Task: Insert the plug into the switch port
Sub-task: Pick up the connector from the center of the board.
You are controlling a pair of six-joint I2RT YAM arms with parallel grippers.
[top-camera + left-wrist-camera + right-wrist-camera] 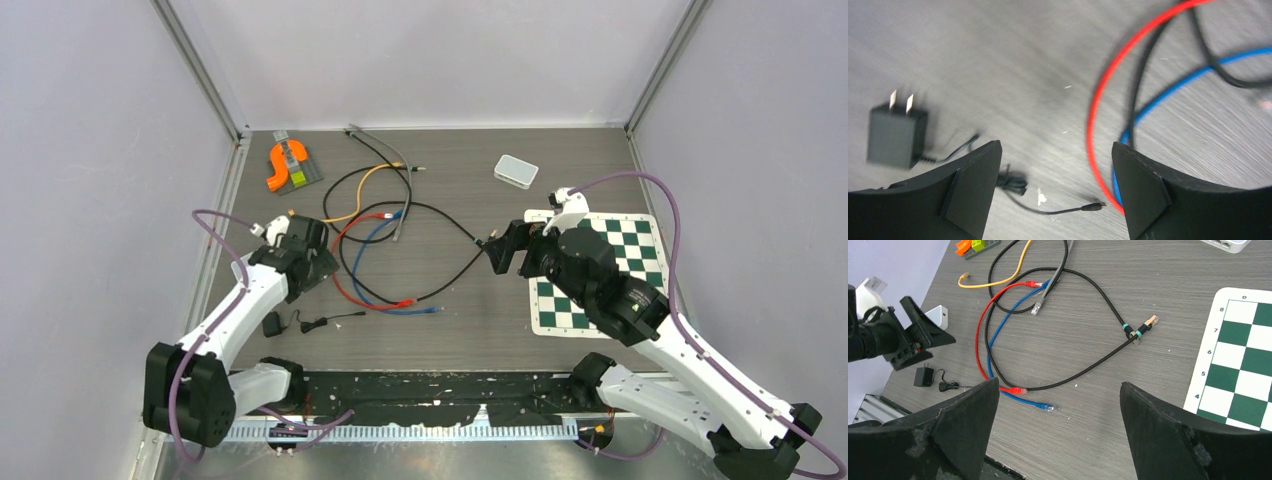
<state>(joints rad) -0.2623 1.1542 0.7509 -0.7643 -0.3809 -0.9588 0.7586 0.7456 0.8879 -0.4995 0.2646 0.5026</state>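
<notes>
On the grey tabletop (480, 320) the plug (1150, 320) lay just ahead of the right gripper (1058, 387), whose fingers stood wide and empty, tip angled toward the switch (516, 171); the left gripper (1055, 150), also spread, stood well apart.

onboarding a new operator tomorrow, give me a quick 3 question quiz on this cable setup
1. True or false: the left gripper is shut on the red cable.
2. The white switch lies: A on the table, apart from the chessboard mat; B on that mat; C on the red cable.
3. In the left wrist view, what black two-pronged thing lies at the left of the picture?

Key
1. False: its jaws stand open with nothing between them.
2. A
3. The power adapter.
</notes>
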